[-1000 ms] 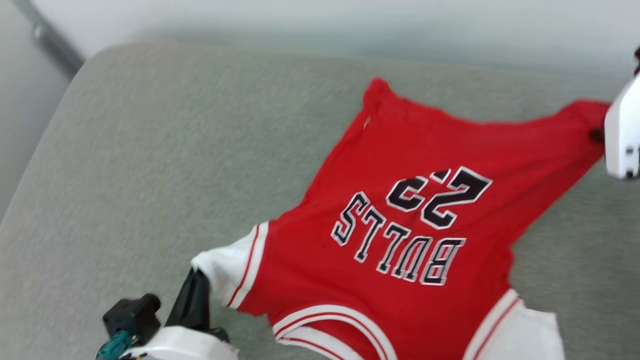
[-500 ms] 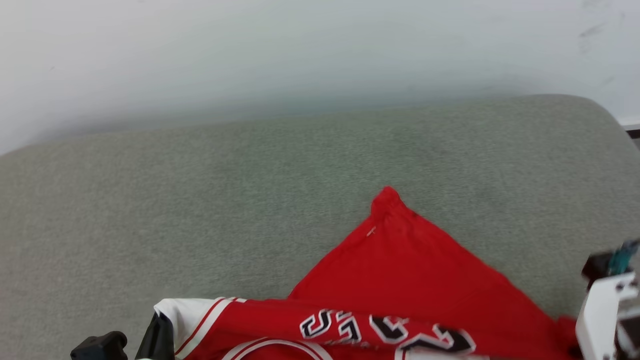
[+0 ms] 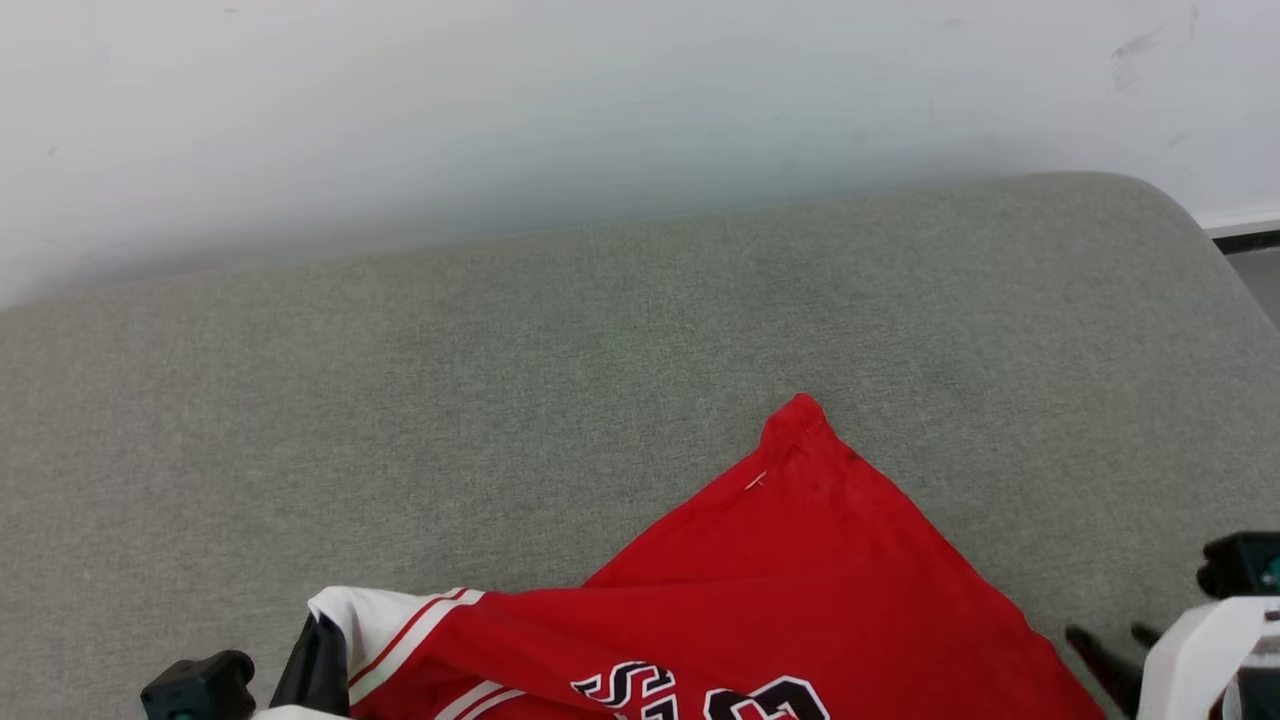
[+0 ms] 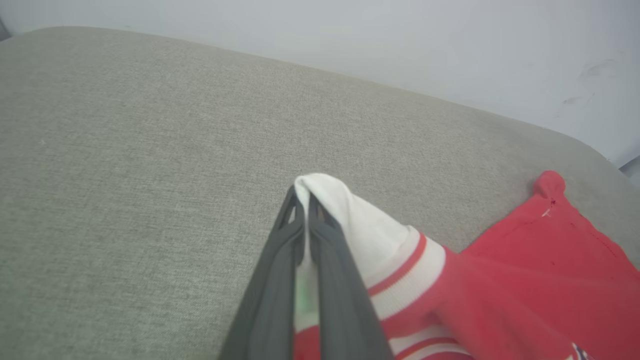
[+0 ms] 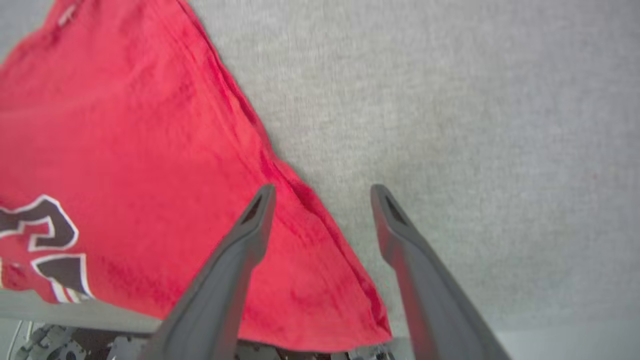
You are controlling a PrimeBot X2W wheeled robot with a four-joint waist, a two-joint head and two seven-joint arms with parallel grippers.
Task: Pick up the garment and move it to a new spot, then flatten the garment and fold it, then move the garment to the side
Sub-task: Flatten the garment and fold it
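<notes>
A wide bench (image 3: 500, 400) padded with grey-green woven fabric has a rounded far right corner, and just behind its far edge stands a pale wall (image 3: 500, 100) with faint marks (image 3: 1140, 45) and a dark strip (image 3: 1245, 240) at its foot.

The garment (image 3: 800, 590): red body, white sleeve (image 4: 360, 225) with red stripes, black white-edged lettering (image 3: 700, 695). Under the garment, the cushion (image 3: 500, 400): plain grey-green. Beyond the garment, the wall (image 3: 500, 100): off-white. The left gripper (image 4: 306, 197) and right gripper (image 5: 322, 192): dark grey.
</notes>
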